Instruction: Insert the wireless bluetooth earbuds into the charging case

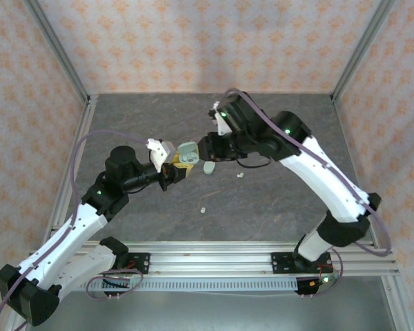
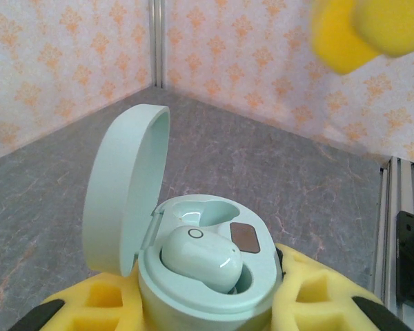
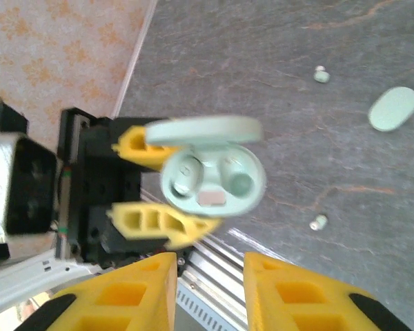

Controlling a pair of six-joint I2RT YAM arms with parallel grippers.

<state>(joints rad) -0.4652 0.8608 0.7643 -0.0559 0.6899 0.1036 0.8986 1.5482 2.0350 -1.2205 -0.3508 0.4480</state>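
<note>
within the left gripper's (image 2: 207, 312) yellow jaws, a glossy oval mint case (image 2: 127, 186), clamped; right gripper (image 3: 210, 267) gapes empty.

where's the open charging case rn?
Top view, centre of the table: the open charging case sits clamped in the left tool, lid up, one earbud seated, closed case just to its right.
</note>
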